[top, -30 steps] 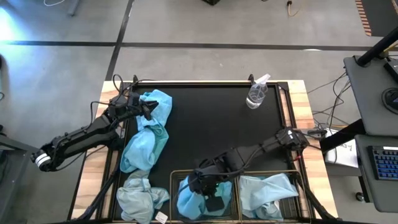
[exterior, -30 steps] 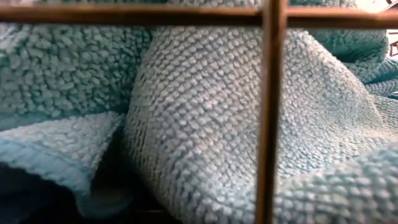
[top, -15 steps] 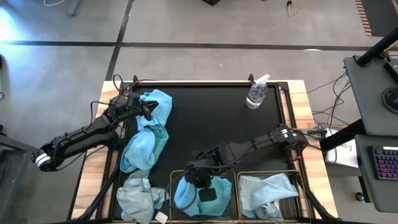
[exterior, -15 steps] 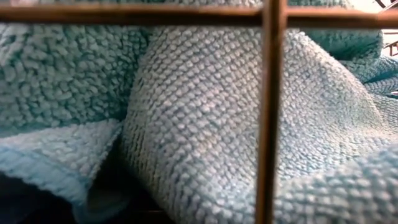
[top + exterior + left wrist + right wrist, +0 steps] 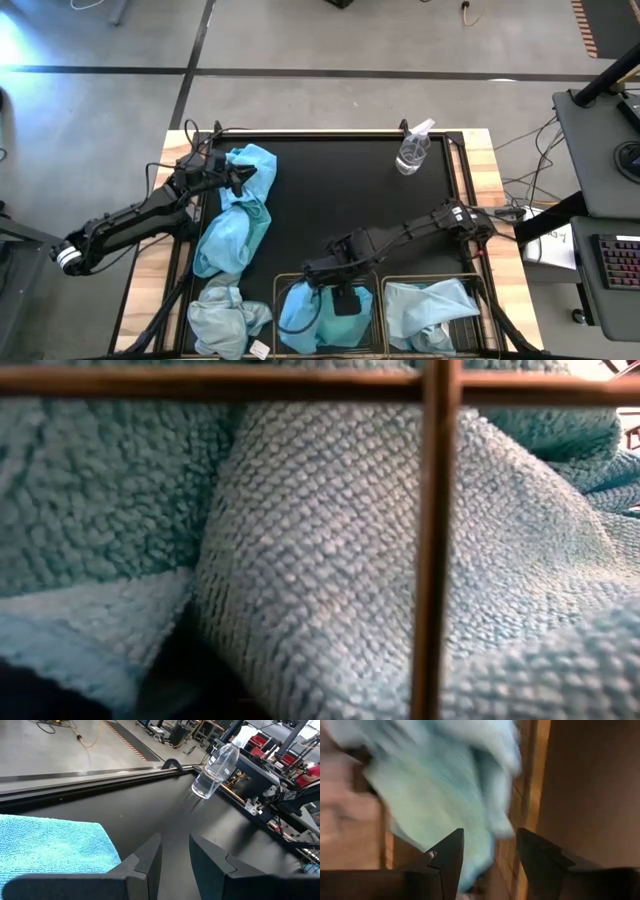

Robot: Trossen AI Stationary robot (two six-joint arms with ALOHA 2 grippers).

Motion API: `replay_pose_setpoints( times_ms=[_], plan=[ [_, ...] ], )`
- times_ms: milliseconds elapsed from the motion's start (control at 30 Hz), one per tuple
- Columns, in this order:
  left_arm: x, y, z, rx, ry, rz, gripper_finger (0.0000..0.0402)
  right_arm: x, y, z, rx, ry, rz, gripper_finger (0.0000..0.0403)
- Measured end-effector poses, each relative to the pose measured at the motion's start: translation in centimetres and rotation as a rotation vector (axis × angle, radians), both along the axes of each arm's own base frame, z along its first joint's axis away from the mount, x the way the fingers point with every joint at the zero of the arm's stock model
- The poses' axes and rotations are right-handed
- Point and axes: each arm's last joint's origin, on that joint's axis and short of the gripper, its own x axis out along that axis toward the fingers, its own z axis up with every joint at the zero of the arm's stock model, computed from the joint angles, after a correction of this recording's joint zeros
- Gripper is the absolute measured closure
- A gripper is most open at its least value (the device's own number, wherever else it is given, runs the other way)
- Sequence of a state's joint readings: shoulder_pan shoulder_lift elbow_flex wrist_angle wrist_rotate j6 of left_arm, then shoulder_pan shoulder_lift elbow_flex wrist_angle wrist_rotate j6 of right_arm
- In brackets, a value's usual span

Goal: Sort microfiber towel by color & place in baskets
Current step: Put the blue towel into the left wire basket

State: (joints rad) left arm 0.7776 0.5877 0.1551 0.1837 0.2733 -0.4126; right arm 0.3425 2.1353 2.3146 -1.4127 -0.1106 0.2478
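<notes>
Right gripper (image 5: 343, 299) hovered over the left wire basket (image 5: 279, 283) at 6 o'clock on the mat, fingers (image 5: 447, 854) spread apart, holding nothing; a bright turquoise towel (image 5: 300, 315) lay bunched inside below it. Right basket (image 5: 482, 290), touching it at 5 o'clock, held a pale grey-blue towel (image 5: 425, 308). Left gripper (image 5: 241, 177) sat at 10 o'clock, fingers (image 5: 147, 861) partly apart, gripping nothing, just beside a long turquoise towel (image 5: 236, 212) with its long axis 12-to-6 along the mat's left edge. A crumpled grey-blue towel (image 5: 225, 318) lay at 7 o'clock. Spray bottle (image 5: 413, 150) at 1 o'clock; mat centre open.
</notes>
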Motion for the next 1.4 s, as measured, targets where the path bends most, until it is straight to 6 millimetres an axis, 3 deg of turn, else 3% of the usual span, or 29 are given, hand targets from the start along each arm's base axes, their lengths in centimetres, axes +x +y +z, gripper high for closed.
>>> replay_pose_setpoints(
  times_ms=[100, 233, 333, 500, 700, 900, 1167, 1400],
  plan=[
    [0.0, 0.0, 0.0, 0.0, 0.0, 0.0, 0.0318, -0.7, -0.6, -0.2, -0.06, 0.083, -0.065, 0.0223],
    [0.0, 0.0, 0.0, -0.006, -0.005, 0.003, 0.0318, -0.5, -0.8, -0.2, -0.106, 0.043, -0.051, 0.0222],
    [0.0, 0.0, 0.1, -0.007, -0.014, 0.004, 0.0318, 0.1, -1.2, 0.0, -0.257, -0.058, -0.065, 0.0222],
    [0.0, 0.0, 0.1, -0.026, -0.024, 0.01, 0.0318, 0.9, -3.8, 0.3, -0.53, -0.15, -0.17, 0.0222],
    [0.0, 0.0, 0.1, -0.031, -0.028, -0.011, 0.0318, 2.0, -7.9, 0.1, -0.475, -0.123, -0.284, 0.0223],
    [0.2, -0.5, 0.1, 0.027, -0.019, -0.216, 0.0318, 2.9, -10.6, -0.6, -0.47, -0.135, -0.312, 0.0226],
    [0.3, -1.1, 0.5, 0.028, -0.055, -0.375, 0.0318, 4.1, -11.7, -3.1, -0.482, -0.165, -0.265, 0.0234],
    [0.5, -1.0, 4.1, 0.057, -0.09, -0.429, 0.0318, 3.9, -12.1, -6.5, -0.486, -0.08, -0.223, 0.0237]
  ],
)
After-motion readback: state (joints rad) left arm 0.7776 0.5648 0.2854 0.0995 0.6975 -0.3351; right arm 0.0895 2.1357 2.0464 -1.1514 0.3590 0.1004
